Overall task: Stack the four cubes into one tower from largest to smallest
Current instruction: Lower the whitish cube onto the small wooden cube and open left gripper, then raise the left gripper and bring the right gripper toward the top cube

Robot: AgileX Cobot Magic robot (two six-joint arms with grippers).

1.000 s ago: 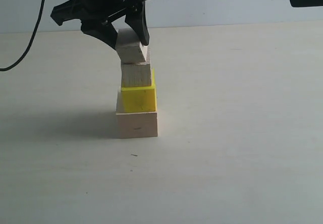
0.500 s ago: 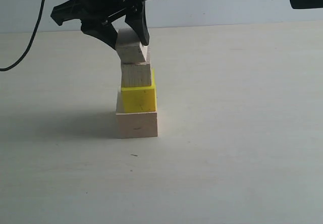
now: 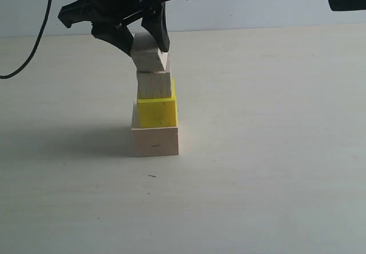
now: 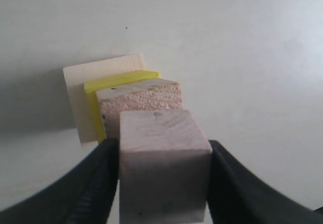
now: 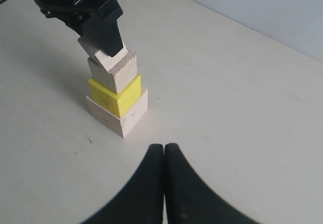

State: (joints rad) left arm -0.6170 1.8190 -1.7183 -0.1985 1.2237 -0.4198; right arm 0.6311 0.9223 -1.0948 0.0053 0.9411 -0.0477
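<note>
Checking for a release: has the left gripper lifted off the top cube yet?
No. The left gripper sits at the same height above the yellow cube, fingers flanking the smallest cube.

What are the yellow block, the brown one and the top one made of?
Yellow cube: smooth, even colour, so painted wood or plastic; can't tell which. Tan cube: bare wood, with rough wavy grain on top. Whitish cube: pale bare wood too, probably, with faint fine grain.
</note>
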